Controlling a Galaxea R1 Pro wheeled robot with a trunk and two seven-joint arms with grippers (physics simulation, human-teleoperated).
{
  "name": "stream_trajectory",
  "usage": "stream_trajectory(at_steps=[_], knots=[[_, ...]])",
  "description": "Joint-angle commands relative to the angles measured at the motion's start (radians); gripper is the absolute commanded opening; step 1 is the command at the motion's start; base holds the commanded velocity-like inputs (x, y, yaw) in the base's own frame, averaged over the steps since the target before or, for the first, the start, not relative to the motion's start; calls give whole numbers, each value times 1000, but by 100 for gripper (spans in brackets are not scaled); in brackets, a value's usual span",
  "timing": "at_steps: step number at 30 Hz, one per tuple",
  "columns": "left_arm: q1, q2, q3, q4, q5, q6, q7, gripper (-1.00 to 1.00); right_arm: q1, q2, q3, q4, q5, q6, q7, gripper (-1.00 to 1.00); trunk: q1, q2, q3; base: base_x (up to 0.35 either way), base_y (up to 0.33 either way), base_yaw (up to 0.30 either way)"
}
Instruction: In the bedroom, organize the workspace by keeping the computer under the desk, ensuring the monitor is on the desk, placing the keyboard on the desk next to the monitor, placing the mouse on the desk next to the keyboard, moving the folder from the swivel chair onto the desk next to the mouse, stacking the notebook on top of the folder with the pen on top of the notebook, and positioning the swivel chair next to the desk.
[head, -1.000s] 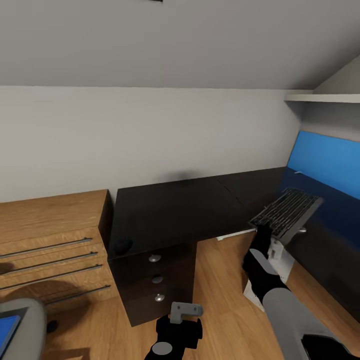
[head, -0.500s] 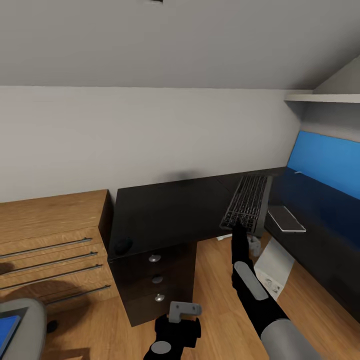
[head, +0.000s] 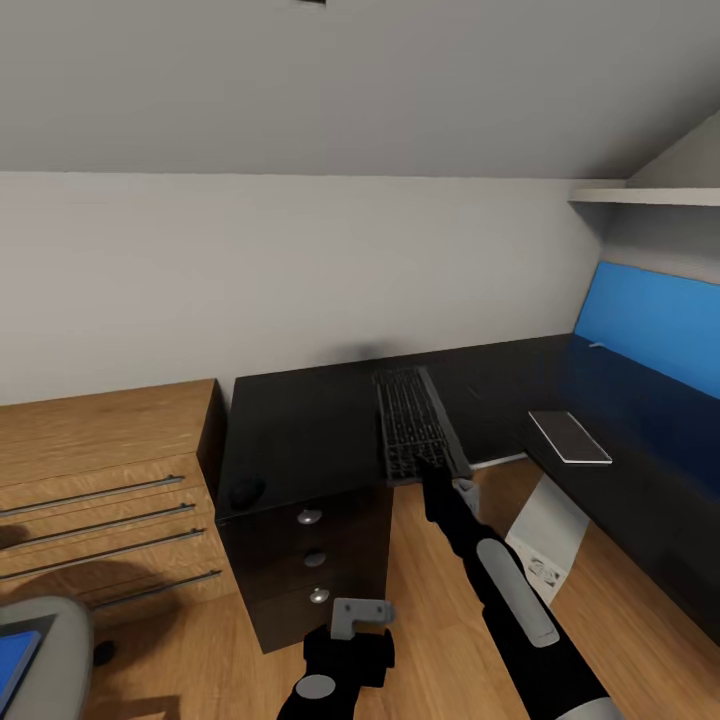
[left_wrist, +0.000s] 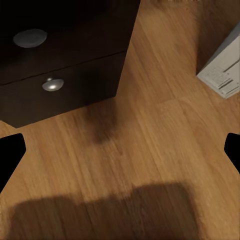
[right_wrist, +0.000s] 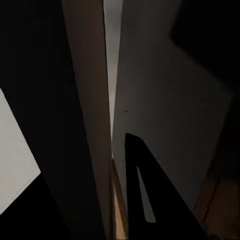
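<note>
Holding the keyboard (head: 412, 420) by its near end in my right gripper (head: 432, 468), closed on it, over the desk (head: 300, 430), I judge little done: mouse (head: 246, 490) there, folder (head: 15, 660) on the chair, left gripper (head: 358, 618) spread, empty

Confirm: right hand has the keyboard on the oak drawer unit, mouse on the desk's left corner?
Not the oak unit. The head view shows the keyboard over the black desk, held by the right hand. The mouse is on the desk's left corner.
</note>
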Motion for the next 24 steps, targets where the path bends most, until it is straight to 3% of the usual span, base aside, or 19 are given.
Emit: stream_trajectory(at_steps=[1,3,4,7,20,24], knots=[[-1,0,-1,-1,8,2,9,100,0,0,-2,-2,-2,27,-5,-100,0,-1,-1,0,0,0],[-1,1,2,-1,8,2,9,100,0,-6,-3,-3,-1,49,-4,-100,0,-1,-1,0,0,0],[-1,1,14,-2,8,2,9,100,1,-25,-3,-4,-2,62,-3,-100,0,-1,-1,0,0,0],[-1,2,36,-5,8,2,8,100,2,-45,-1,-6,-5,70,-2,-100,0,-1,-1,0,0,0],[-1,9,44,-7,8,2,8,100,2,-48,1,-5,-6,72,-1,-100,0,-1,-1,0,0,0],[-1,9,83,-6,8,1,8,100,2,-45,1,-1,-4,64,21,-100,0,-1,-1,0,0,104]])
